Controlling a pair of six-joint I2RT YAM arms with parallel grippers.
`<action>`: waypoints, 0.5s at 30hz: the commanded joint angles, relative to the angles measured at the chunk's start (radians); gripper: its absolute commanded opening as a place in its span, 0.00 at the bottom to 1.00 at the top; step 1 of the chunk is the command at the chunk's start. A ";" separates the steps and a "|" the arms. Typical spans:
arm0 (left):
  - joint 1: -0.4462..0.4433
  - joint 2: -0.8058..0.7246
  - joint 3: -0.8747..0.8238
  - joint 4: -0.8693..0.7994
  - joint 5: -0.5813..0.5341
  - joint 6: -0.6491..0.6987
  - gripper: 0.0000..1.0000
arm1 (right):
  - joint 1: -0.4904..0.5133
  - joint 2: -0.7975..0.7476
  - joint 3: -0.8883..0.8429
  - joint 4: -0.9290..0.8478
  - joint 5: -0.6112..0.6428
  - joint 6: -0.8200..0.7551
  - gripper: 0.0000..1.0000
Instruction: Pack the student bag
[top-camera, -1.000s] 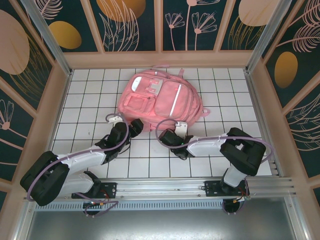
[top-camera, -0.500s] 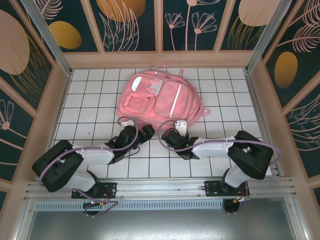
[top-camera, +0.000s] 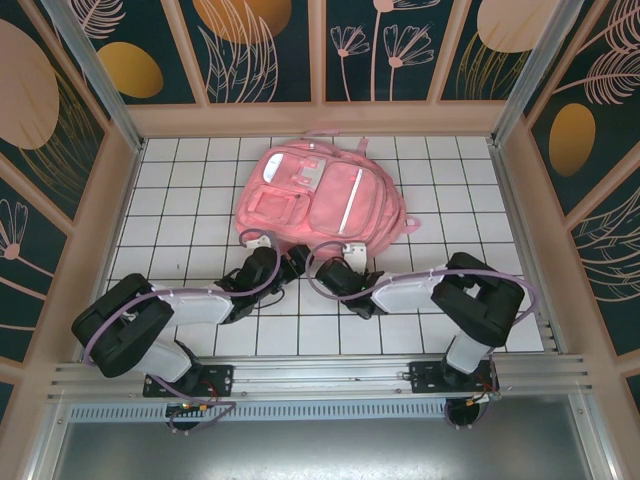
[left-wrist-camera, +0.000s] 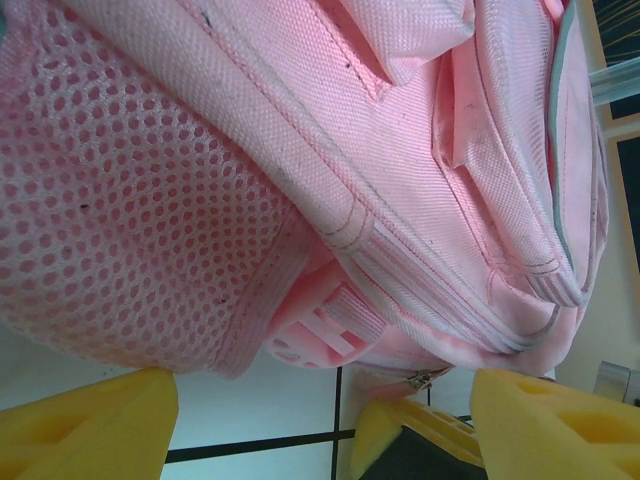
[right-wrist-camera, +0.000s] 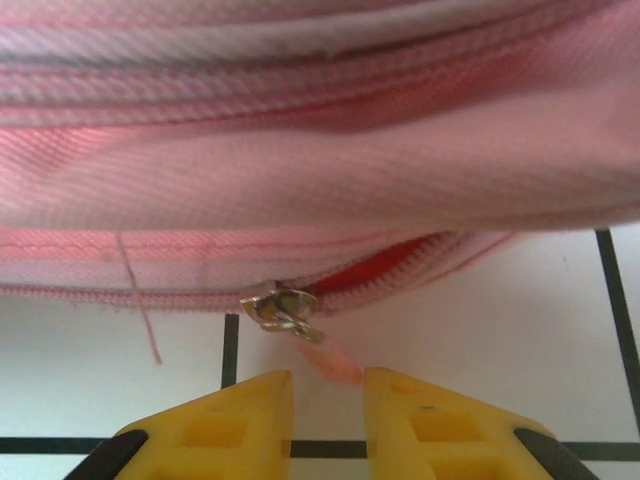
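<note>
**Both claws working at the near edge of the bag**

The student bag is lying flat on the white tiled table, front pockets facing up, toward the far middle of the floor. Both arms are reaching in from the near side, and their tips are meeting close together at the bag's near edge.

The left gripper is standing wide open, its yellow fingers spreading to either side of the left wrist view. Ahead of it, the bag's mesh side pocket and a pink buckle are hanging just above the tiles.

The right gripper is sitting just right of the left one, its fingers parted by a narrow gap. The metal zipper slider is lying just beyond its tips, and the slider's pink pull tab is pointing into the mouth of that gap, not clamped.
</note>
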 joint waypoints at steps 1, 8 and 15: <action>-0.003 0.018 0.020 0.016 -0.016 -0.013 0.77 | -0.002 0.030 0.037 0.005 0.028 0.009 0.26; -0.003 0.044 0.026 0.025 -0.006 -0.019 0.78 | -0.020 0.084 0.083 -0.018 0.065 0.023 0.31; -0.003 0.078 0.044 0.024 -0.003 -0.027 0.78 | -0.025 0.069 0.069 0.009 0.070 0.013 0.00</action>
